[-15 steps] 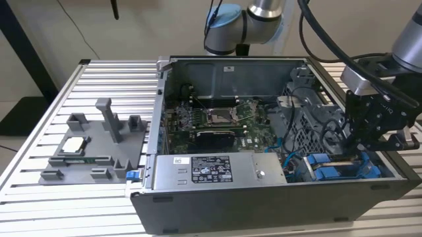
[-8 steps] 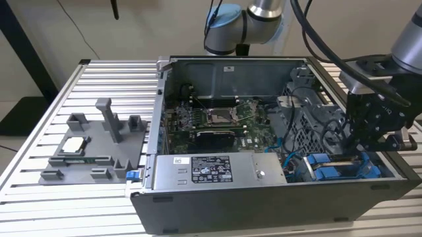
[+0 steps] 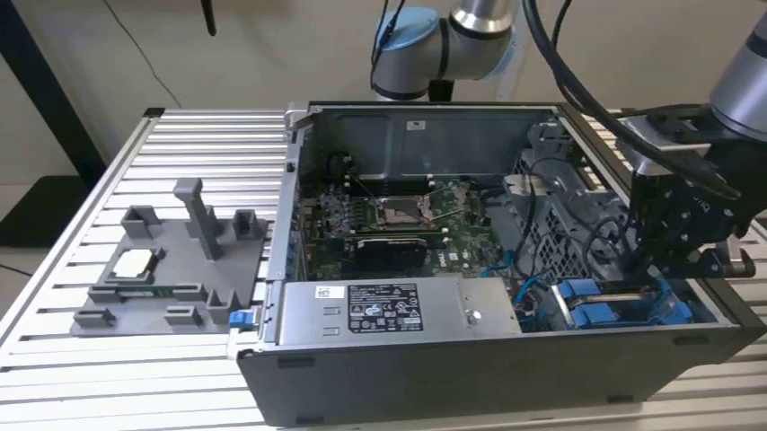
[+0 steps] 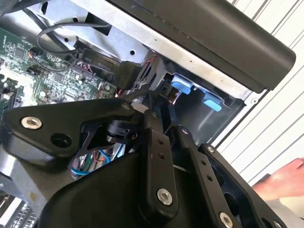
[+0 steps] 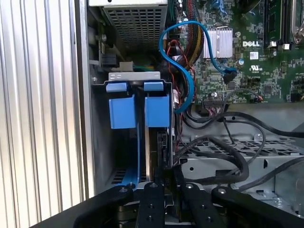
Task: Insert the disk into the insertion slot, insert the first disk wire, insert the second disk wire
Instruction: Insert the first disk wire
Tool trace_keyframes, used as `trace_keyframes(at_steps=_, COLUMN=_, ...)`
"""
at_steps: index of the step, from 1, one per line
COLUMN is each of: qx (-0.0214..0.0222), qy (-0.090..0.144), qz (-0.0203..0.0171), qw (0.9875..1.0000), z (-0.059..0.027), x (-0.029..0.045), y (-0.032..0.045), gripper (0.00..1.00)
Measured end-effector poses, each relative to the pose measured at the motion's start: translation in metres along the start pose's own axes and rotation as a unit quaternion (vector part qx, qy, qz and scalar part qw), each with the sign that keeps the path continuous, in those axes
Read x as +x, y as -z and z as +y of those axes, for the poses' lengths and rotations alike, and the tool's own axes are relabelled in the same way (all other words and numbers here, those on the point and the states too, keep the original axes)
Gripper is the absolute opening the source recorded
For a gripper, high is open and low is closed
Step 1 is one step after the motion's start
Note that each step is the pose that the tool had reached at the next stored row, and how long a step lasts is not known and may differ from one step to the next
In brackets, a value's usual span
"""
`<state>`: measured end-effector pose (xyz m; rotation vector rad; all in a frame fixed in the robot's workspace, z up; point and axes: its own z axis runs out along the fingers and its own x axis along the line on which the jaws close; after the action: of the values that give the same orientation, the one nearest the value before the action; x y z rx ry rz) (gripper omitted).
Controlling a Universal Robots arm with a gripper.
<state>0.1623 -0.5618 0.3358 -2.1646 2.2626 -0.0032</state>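
Blue tabs (image 5: pixel 122 111) mark the insertion slot (image 5: pixel 99 142), and I see the disk (image 5: pixel 159 145) standing on edge inside it. The gripper (image 5: pixel 168 186) hangs close over it; its jaws are nearly closed, most likely on the disk.

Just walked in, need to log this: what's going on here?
A robot arm is working inside an open computer case on a slatted table. Its tool is down at the insertion slot with the blue tabs, in the case's corner on the exterior view's right. What looks like the disk stands edge-on in that slot, right at the tool. A blue cable loops nearby.
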Motion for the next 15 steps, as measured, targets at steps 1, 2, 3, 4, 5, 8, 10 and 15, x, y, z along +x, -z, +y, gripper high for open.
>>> trace_keyframes(at_steps=1, qx=0.0000, qy=-0.001, qz=0.0001, qw=1.0000, z=0.0000, x=0.0000, y=-0.0015, gripper=0.19)
trace_keyframes(at_steps=2, qx=0.0000, qy=-0.002, qz=0.0000, qw=1.0000, z=0.0000, x=0.0000, y=-0.0033, gripper=0.20)
trace_keyframes(at_steps=3, qx=0.0000, qy=-0.002, qz=-0.0004, qw=1.0000, z=-0.0001, x=0.0000, y=-0.0054, gripper=0.26)
trace_keyframes(at_steps=4, qx=0.0000, qy=-0.003, qz=-0.0001, qw=1.0000, z=-0.0001, x=0.0001, y=-0.0063, gripper=0.26)
trace_keyframes(at_steps=5, qx=-0.0001, qy=-0.003, qz=0.0000, qw=1.0000, z=-0.0001, x=0.0000, y=-0.0064, gripper=0.26)
trace_keyframes(at_steps=8, qx=-0.0005, qy=-0.003, qz=0.0000, qw=1.0000, z=-0.0001, x=0.0000, y=-0.0064, gripper=0.33)
trace_keyframes(at_steps=10, qx=-0.0011, qy=-0.003, qz=-0.0002, qw=1.0000, z=-0.0001, x=0.0000, y=-0.0052, gripper=0.33)
trace_keyframes(at_steps=15, qx=-0.0023, qy=-0.003, qz=0.0000, qw=1.0000, z=-0.0002, x=-0.0001, y=0.0089, gripper=0.33)
